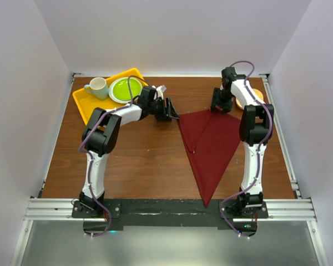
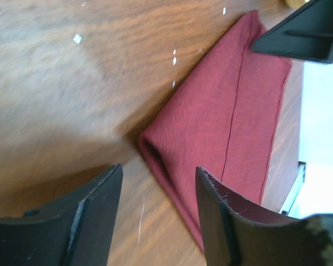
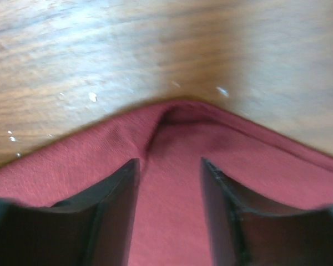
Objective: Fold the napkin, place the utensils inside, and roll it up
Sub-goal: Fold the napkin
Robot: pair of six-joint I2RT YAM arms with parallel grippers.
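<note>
The dark red napkin (image 1: 211, 138) lies folded into a long triangle on the wooden table, its point toward the near edge. My left gripper (image 1: 169, 111) is at the napkin's far left corner. In the left wrist view the left gripper (image 2: 159, 168) is open, with the napkin (image 2: 227, 111) corner just ahead of the jaws and nothing held. My right gripper (image 1: 217, 106) is over the middle of the napkin's far edge. In the right wrist view the right gripper (image 3: 169, 163) is open above the napkin (image 3: 172, 221), whose puckered edge lies just ahead. I cannot make out the utensils.
A yellow tray (image 1: 86, 102) at the far left holds a green plate (image 1: 126, 88) and a pale mug (image 1: 98, 87). An orange round object (image 1: 257, 95) sits behind the right arm. White walls enclose the table on three sides.
</note>
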